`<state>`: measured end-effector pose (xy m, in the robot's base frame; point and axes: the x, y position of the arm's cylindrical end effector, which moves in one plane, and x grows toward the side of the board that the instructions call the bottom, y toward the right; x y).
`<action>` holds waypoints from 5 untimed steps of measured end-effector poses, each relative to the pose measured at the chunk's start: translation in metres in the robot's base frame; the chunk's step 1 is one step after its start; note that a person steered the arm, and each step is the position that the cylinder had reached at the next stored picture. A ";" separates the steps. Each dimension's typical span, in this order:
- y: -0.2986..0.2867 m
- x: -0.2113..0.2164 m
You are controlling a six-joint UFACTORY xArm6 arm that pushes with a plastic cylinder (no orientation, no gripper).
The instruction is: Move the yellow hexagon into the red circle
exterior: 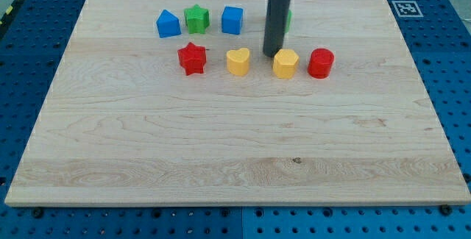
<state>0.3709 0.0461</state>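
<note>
Wooden surface (221,158), upper centre: my tip (270,54), with no claw to open, sits just left of the yellow hexagon (285,63), red circle (321,62) beyond; an off-centre push could deflect it.

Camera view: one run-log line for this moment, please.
tip just left of yellow hexagon | red circle right of hexagon, small gap | push not complete
</note>
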 end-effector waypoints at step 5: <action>0.024 0.028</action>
<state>0.3987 0.0702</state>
